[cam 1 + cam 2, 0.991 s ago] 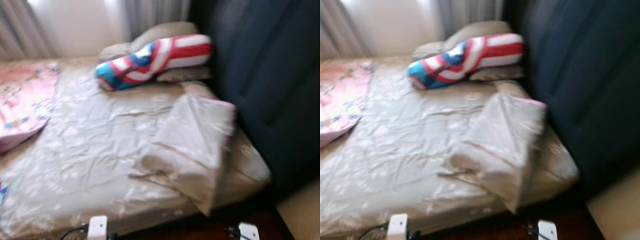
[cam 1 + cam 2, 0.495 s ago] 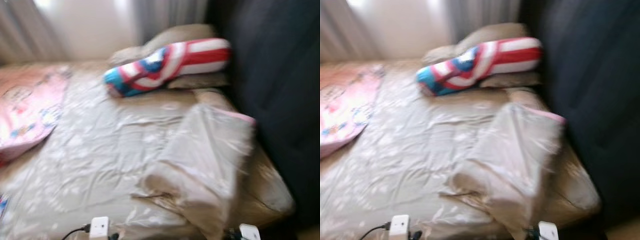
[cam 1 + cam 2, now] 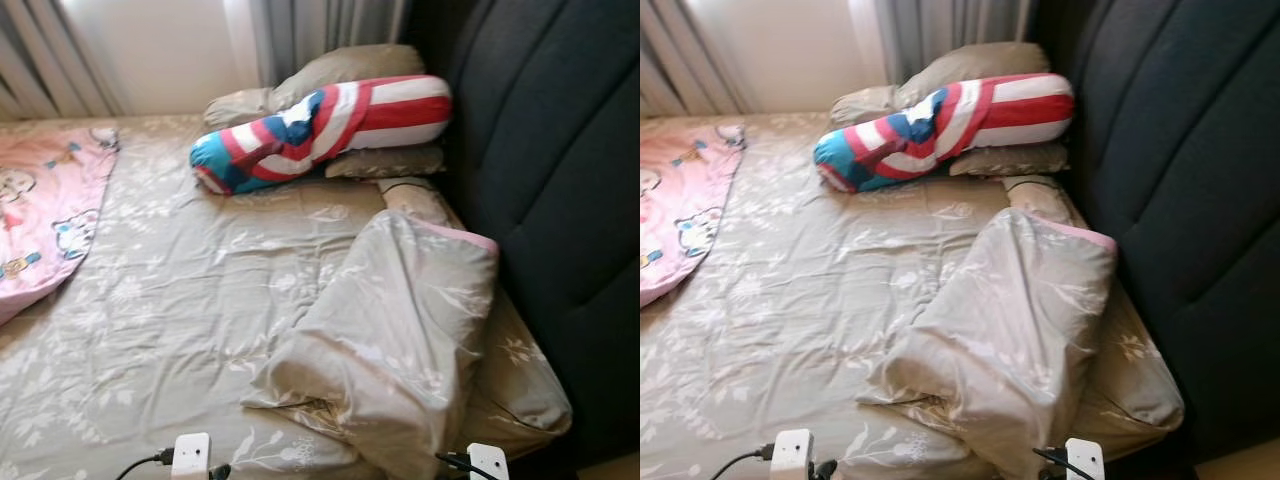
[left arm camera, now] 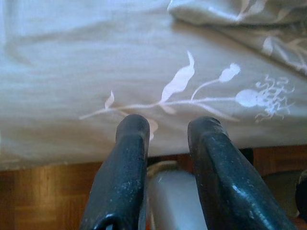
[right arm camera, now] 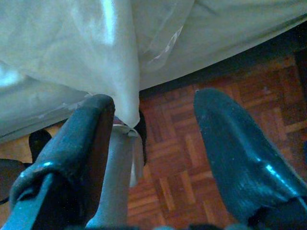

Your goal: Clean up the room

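Note:
A bed (image 3: 180,300) with a beige flowered sheet lies in front of me. A crumpled beige duvet (image 3: 400,330) is bunched near the bed's right front corner. A red, white and blue bolster (image 3: 320,125) leans on beige pillows (image 3: 340,68) at the head. My left gripper (image 4: 168,125) stands open just off the bed's front edge, its fingers (image 4: 132,139) over the sheet's flower print. My right gripper (image 5: 156,103) is open, low by the same edge. A hanging corner of the duvet (image 5: 120,72) falls beside one of its fingers (image 5: 86,129).
A pink cartoon blanket (image 3: 40,215) covers the bed's left side. A dark padded headboard (image 3: 560,200) runs along the right. Curtains (image 3: 300,30) hang behind the pillows. Wood parquet floor (image 5: 182,158) lies below the bed edge.
The blurred earlier views have shifted and settled into a sharp one, so the camera has moved. Nothing on the bed has visibly changed place.

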`<state>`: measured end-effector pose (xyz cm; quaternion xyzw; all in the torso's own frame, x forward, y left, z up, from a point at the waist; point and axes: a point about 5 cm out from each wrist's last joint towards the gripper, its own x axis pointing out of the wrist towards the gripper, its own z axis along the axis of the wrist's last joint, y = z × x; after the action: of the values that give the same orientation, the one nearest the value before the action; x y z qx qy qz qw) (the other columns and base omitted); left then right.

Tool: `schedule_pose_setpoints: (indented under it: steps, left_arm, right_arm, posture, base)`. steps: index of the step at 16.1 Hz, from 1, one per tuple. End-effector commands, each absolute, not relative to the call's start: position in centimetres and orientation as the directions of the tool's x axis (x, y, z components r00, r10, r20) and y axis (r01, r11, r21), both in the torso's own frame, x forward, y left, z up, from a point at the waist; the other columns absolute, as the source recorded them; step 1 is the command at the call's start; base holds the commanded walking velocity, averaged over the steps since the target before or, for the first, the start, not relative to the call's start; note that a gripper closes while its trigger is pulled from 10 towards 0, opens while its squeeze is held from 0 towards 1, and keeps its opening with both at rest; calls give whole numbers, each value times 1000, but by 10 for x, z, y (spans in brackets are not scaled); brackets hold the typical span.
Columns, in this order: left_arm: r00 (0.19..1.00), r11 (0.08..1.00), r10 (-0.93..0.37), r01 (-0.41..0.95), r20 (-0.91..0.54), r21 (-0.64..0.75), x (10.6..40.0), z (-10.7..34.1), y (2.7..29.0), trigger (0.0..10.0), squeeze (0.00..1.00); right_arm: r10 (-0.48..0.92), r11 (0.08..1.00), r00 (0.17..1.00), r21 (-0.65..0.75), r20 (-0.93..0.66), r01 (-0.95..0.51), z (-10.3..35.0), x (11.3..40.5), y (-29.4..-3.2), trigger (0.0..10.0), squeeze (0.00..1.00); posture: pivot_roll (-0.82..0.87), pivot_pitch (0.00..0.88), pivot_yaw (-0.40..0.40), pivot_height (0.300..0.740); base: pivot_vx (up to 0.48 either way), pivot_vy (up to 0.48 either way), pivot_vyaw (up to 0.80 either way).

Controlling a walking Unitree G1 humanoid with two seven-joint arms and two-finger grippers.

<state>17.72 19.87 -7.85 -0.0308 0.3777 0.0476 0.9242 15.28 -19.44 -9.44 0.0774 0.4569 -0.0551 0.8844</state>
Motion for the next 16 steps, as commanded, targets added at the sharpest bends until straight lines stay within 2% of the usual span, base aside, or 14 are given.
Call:
schedule_pose_setpoints:
  steps: [1, 5, 7, 12, 14, 15, 16]
  left_arm:
    - [734, 992, 71, -120, -675, -25, 182, -75, 202, 10000, 0]
    - [892, 995, 54, -87, -448, -53, 231, -36, 205, 10000, 0]
    - [935, 997, 25, -50, -354, -62, 246, -20, 203, 10000, 0]
    - [979, 998, -13, 2, -202, -57, 249, 3, 206, 10000, 0]
    - [985, 999, -17, 8, -173, -53, 246, 8, 207, 10000, 0]
    - [988, 999, -27, 20, -155, -50, 245, 11, 206, 10000, 0]
    - [990, 999, -30, 23, -141, -47, 243, 14, 206, 10000, 0]
  right_arm:
    - [-30, 975, 581, 103, -813, 195, -96, 149, -195, 10000, 0]
    - [-30, 972, 644, 129, -764, 198, -92, 153, -195, 10000, 0]
    - [-17, 972, 681, 147, -732, 182, -89, 155, -194, 10000, 0]
    - [1, 961, 751, 210, -660, 183, -85, 155, -192, 10000, 0]
    - [25, 958, 783, 238, -621, 158, -81, 163, -189, 10000, 0]
    - [56, 974, 926, 226, -375, 33, -34, 235, -176, 10000, 0]
    - [65, 977, 967, 211, -246, -12, -8, 261, -169, 10000, 0]
  posture:
    - [22, 74, -51, 740]
    - [19, 69, -48, 740]
    - [15, 59, -46, 740]
    - [-19, 25, -36, 740]
    - [-18, 6, -34, 740]
    - [-13, 0, -33, 740]
    - [-15, 0, -31, 740]
  base:
    - [0, 0, 0]
    - [0, 0, 0]
    - [0, 0, 0]
    - [0, 0, 0]
    - [0, 0, 0]
    - [0, 0, 0]
    - [0, 0, 0]
